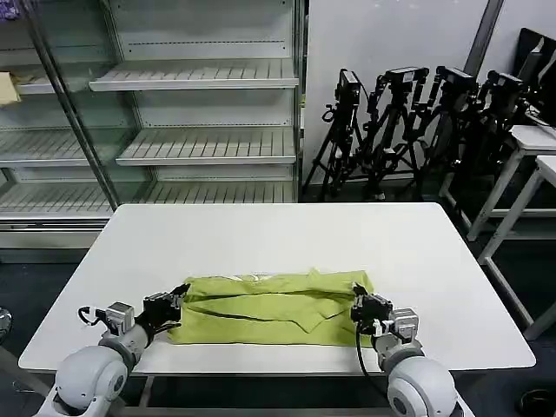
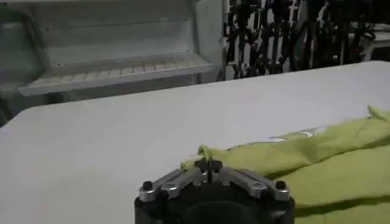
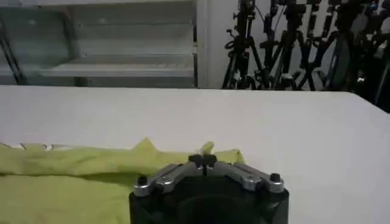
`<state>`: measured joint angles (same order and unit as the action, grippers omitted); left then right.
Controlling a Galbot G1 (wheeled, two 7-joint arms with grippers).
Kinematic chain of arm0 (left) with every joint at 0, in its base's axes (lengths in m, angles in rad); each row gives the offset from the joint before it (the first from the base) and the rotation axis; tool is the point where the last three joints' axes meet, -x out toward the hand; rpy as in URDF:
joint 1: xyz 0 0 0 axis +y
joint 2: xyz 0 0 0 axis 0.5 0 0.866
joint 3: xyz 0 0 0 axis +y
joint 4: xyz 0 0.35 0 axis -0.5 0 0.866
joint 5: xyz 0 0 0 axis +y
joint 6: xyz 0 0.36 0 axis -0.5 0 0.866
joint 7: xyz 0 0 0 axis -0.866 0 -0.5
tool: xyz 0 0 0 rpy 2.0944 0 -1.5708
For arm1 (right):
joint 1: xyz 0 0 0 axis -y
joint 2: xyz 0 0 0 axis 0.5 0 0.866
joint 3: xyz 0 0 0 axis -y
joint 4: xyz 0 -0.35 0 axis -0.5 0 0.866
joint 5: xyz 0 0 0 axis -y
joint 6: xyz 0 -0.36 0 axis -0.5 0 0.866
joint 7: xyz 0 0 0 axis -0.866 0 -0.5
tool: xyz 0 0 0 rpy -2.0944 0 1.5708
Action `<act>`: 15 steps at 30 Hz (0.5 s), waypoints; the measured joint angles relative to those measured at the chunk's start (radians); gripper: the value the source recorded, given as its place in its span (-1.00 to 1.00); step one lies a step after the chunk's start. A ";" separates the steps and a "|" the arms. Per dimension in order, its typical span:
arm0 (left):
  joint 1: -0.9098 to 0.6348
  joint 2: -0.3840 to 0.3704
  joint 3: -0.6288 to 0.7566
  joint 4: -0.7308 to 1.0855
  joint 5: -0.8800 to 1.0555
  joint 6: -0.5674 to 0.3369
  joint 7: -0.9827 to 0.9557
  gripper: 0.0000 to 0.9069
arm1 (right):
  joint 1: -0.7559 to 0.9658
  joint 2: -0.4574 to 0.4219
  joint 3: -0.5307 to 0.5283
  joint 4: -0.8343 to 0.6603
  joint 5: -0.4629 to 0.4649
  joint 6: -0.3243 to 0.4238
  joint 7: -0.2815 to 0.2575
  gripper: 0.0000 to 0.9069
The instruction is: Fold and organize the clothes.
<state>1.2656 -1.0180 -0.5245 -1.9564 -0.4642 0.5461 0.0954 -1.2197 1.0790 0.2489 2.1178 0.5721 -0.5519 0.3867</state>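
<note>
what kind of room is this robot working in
Probably a robotics lab or test space, not a home. Behind the white table where both grippers pinch the lime T-shirt stand empty glass-door display shelves and a row of camera tripods against the wall, plus more white tables.

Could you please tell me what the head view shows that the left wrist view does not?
Only the head view: the right end effector, shut on the lime-green soft fabric T-shirt, whose whole folded band it shows.

Only the left wrist view: a close look at the left end effector pinching the shirt's edge.

Both: shirt, white table, shelving, tripods.
</note>
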 measured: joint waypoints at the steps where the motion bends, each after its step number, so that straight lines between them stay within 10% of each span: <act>1: 0.002 0.000 0.000 -0.001 0.001 0.000 0.000 -0.98 | -0.002 -0.001 0.001 0.002 -0.001 0.000 0.000 -1.00; 15: 0.024 -0.001 -0.007 -0.011 0.007 0.000 0.005 -0.98 | -0.024 -0.007 0.006 0.012 -0.012 0.000 -0.001 -1.00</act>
<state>1.2897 -1.0189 -0.5319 -1.9678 -0.4573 0.5456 0.1005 -1.2436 1.0719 0.2546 2.1298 0.5600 -0.5518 0.3856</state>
